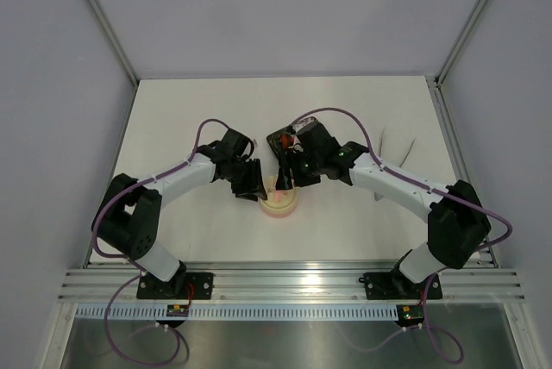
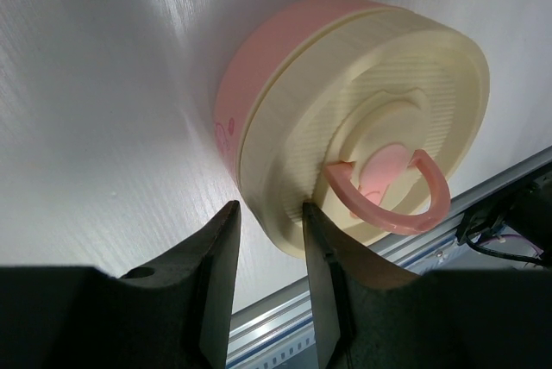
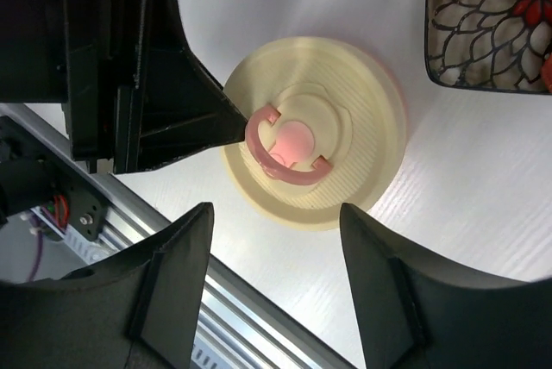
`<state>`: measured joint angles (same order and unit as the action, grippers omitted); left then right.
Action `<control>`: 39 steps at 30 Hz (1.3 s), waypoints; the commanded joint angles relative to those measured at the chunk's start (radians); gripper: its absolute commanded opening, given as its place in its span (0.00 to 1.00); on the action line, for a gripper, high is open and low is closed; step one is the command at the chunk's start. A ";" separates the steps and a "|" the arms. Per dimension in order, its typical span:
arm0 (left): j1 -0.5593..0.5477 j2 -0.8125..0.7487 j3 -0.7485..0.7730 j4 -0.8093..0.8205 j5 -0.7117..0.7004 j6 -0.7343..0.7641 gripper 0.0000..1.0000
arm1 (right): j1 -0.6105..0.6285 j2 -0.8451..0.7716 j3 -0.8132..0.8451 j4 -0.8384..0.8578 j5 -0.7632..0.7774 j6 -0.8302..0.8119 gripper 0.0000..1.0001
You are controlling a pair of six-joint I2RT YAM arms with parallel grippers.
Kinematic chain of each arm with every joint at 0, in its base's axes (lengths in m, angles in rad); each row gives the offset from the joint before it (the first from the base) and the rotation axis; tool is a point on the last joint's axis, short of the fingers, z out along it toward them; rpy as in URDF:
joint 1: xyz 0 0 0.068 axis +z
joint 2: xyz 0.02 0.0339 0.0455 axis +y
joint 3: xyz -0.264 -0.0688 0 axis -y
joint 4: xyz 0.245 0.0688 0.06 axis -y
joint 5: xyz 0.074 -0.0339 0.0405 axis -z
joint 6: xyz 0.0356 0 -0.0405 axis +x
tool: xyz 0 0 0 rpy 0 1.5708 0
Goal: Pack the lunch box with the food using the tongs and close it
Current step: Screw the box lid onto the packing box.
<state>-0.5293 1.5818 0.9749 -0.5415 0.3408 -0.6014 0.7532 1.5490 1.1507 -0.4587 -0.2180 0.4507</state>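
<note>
Here, on the near middle of the white tabletop [image 1: 172, 128], the lunch box [image 1: 279, 203] sits closed. Its cream lid [image 2: 371, 84] is seated flat on the pink-sided tub [image 2: 259, 67], and the pink ring handle [image 2: 392, 201] lies at the lid's centre.

Your two arms reach in from either side and meet over the box.

Your left claw [image 2: 269, 214] is at the box's left side. Its fingers [image 2: 216, 283] are partly apart, with bare tabletop showing between them and nothing gripped. One fingertip is right at the lid's rim, though you cannot tell whether it touches. In the right wrist view, the tip of that same claw appears against the lid, just beside the handle.

Your right claw [image 3: 276, 214] hangs above the box, released. Its fingers [image 3: 172, 283] are spread wide, and the lid shows in the gap between them, lower down and apart from both. It grasps nothing.

Just beyond the box, on its far side, stands the black tray [image 3: 448, 59] with a lattice wall. Pieces of food [image 3: 528, 0], red and pale, lie inside the tray.
</note>
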 commanded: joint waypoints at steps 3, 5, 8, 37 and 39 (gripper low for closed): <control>-0.006 0.037 0.013 -0.028 -0.079 0.034 0.37 | 0.058 0.033 0.106 -0.117 0.091 -0.274 0.66; -0.005 0.037 0.016 -0.032 -0.079 0.035 0.37 | 0.077 0.055 0.127 -0.129 0.095 -0.334 0.66; -0.006 0.035 0.019 -0.037 -0.080 0.037 0.37 | 0.101 0.094 0.156 -0.144 0.097 -0.395 0.66; -0.005 0.014 -0.007 -0.025 -0.074 0.029 0.38 | 0.112 0.191 0.081 0.072 0.201 -0.212 0.00; -0.005 -0.009 -0.010 -0.021 -0.075 0.023 0.38 | 0.113 0.180 0.046 0.097 0.213 -0.188 0.00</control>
<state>-0.5243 1.5806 0.9886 -0.5667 0.3164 -0.5842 0.8558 1.7317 1.2419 -0.4965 -0.0521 0.1627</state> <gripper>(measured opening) 0.374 0.034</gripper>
